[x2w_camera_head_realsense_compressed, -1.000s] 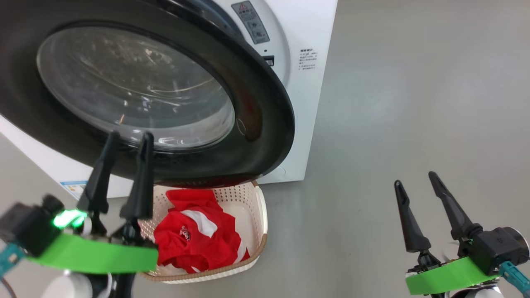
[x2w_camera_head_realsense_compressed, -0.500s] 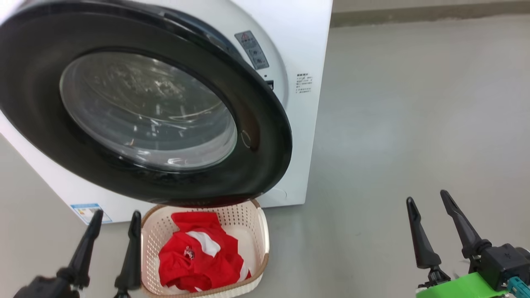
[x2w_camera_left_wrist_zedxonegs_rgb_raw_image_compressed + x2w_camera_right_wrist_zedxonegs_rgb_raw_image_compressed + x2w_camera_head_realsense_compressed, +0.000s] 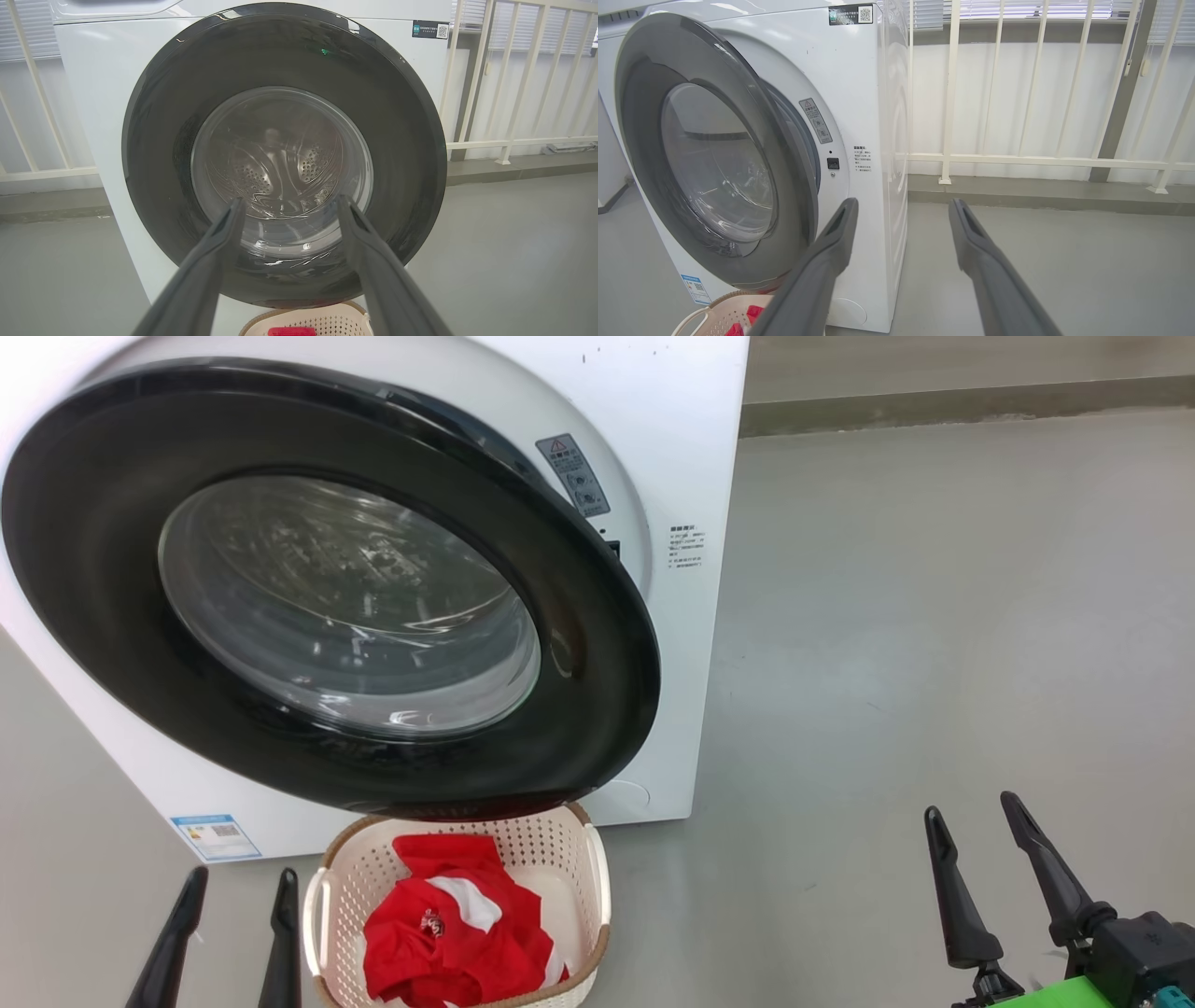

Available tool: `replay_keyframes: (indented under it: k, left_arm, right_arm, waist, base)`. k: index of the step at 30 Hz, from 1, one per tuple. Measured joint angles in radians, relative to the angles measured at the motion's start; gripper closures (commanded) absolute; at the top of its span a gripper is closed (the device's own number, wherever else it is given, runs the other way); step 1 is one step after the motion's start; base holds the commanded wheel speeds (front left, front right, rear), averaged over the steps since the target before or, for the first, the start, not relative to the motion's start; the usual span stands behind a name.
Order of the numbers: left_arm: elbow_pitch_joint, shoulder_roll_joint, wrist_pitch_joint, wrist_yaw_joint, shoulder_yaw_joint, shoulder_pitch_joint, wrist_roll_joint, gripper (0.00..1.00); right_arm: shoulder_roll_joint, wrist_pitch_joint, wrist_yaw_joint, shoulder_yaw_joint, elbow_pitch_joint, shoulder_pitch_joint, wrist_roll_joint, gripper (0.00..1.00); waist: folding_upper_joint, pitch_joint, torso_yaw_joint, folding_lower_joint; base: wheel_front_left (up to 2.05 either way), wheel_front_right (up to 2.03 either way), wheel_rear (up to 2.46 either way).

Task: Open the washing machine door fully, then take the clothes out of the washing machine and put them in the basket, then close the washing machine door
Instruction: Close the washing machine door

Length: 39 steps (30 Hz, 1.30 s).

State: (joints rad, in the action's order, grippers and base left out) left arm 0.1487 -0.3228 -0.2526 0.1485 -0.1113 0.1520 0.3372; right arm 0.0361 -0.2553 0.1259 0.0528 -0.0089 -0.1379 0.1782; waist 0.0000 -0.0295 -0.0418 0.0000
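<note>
Door (image 3: 345, 607) ajar, face toward robot, free edge right; clothes (image 3: 448, 943) in basket (image 3: 598, 891)

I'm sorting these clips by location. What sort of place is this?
Probably a laundry corner on an enclosed balcony or utility area, not a furnished room: a white front-loading washing machine stands on a bare grey floor, with a white railing and slatted blinds behind it.
</note>
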Motion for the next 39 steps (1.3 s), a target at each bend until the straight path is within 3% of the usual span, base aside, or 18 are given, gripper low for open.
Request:
replay_keyframes:
  k: [14, 15, 17, 18, 25, 39]
  left_arm:
    - [0.002, 0.055, 0.000, -0.042, 0.037, 0.034, -0.021, 0.00]
    - [0.002, 0.057, 0.000, -0.045, 0.037, 0.034, -0.023, 0.00]
    - [0.003, 0.062, 0.000, -0.052, 0.038, 0.034, -0.030, 0.00]
    - [0.003, 0.065, 0.000, -0.052, 0.037, 0.034, -0.030, 0.00]
    - [0.007, 0.092, 0.000, -0.062, 0.027, 0.034, -0.039, 0.00]
    - [0.011, 0.126, 0.000, -0.087, 0.000, 0.007, -0.039, 0.00]
  right_arm:
    - [-0.001, 0.000, 0.000, -0.002, -0.003, -0.004, 0.009, 0.00]
    - [-0.001, 0.000, 0.000, -0.003, -0.002, -0.004, 0.009, 0.44]
    - [-0.001, 0.000, 0.000, -0.008, 0.000, -0.004, 0.009, 0.89]
    - [0.000, 0.000, 0.000, -0.013, 0.003, -0.004, 0.009, 1.00]
    - [0.000, 0.000, 0.000, -0.072, 0.042, 0.018, 0.016, 1.00]
    - [0.007, 0.000, 0.000, -0.202, 0.161, 0.218, 0.021, 1.00]
  waist:
    - [0.0000, 0.006, 0.019, 0.0000]
    - [0.0000, 0.007, 0.021, 0.0000]
    - [0.0000, 0.008, 0.026, 0.0000]
    - [0.0000, 0.009, 0.028, 0.0000]
    - [0.0000, 0.016, 0.051, 0.0000]
    - [0.0000, 0.050, 0.145, 0.0000]
  base:
    - [0.00, 0.00, 0.00]
    - [0.00, 0.00, 0.00]
    - [0.00, 0.00, 0.00]
    - [0.00, 0.00, 0.00]
    - [0.00, 0.00, 0.00]
    - [0.00, 0.00, 0.00]
